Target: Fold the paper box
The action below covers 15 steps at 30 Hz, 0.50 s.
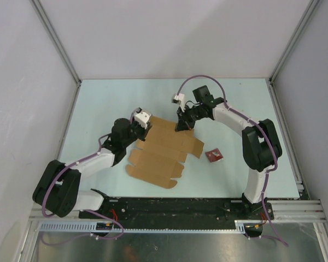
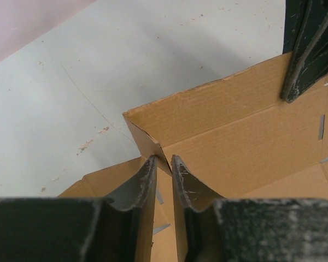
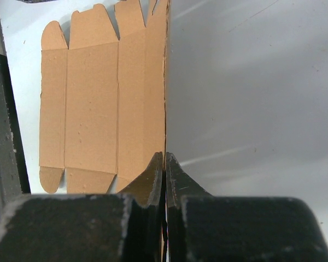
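The paper box [image 1: 163, 151] is a brown die-cut cardboard sheet, mostly flat at the table's middle. My left gripper [image 1: 144, 127] is at its far left corner. In the left wrist view the jaws [image 2: 164, 160] stand nearly closed on a raised side flap of the sheet [image 2: 235, 131]. My right gripper [image 1: 181, 126] is at the far edge. In the right wrist view it [image 3: 164, 156] is shut on the sheet's edge, which stands upright and shows edge-on, with the other panels [image 3: 93, 103] flat to its left.
A small red square packet [image 1: 214, 155] lies on the pale table [image 1: 98, 103] just right of the sheet. Grey walls and metal posts enclose the table on three sides. The right gripper's fingers [image 2: 303, 49] show at the top right of the left wrist view.
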Each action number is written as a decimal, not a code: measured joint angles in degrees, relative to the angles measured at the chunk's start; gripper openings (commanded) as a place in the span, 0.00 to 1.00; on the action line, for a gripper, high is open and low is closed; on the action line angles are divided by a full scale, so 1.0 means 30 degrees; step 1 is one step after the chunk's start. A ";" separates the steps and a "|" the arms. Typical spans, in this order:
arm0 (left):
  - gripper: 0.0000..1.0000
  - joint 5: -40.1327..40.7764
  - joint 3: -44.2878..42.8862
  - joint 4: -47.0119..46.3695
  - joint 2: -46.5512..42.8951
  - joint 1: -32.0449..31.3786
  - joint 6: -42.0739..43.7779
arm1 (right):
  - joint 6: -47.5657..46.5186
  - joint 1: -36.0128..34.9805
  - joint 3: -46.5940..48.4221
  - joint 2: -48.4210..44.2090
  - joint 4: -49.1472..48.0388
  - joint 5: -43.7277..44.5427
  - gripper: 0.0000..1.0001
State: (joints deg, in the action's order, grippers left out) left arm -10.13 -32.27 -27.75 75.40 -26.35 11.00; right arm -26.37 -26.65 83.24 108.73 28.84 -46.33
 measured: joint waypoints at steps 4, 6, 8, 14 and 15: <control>0.27 -0.0255 0.0000 0.0015 0.0000 -0.0007 0.0000 | 0.0000 -0.0080 0.0000 0.0000 -0.0007 0.0000 0.00; 0.31 -0.0270 0.0000 0.0022 0.0000 -0.0007 0.0015 | -0.0007 -0.0087 0.0000 0.0000 -0.0007 0.0029 0.00; 0.34 -0.0204 0.0000 0.0124 -0.0029 -0.0007 0.0117 | -0.0015 -0.0087 0.0000 0.0000 -0.0007 0.0168 0.00; 0.44 -0.0321 0.0000 0.0794 -0.1333 0.0648 0.0364 | -0.0066 0.0146 0.0000 0.0000 -0.0007 0.0342 0.00; 0.45 -0.0437 0.0000 0.0794 -0.1741 0.0984 0.0342 | -0.0080 0.0226 -0.0036 0.0000 -0.0036 0.0350 0.00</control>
State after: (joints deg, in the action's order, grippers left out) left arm -11.44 -32.27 -25.36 70.17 -23.40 12.03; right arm -26.61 -25.98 83.13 108.73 28.73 -45.28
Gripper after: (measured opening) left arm 0.420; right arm 0.020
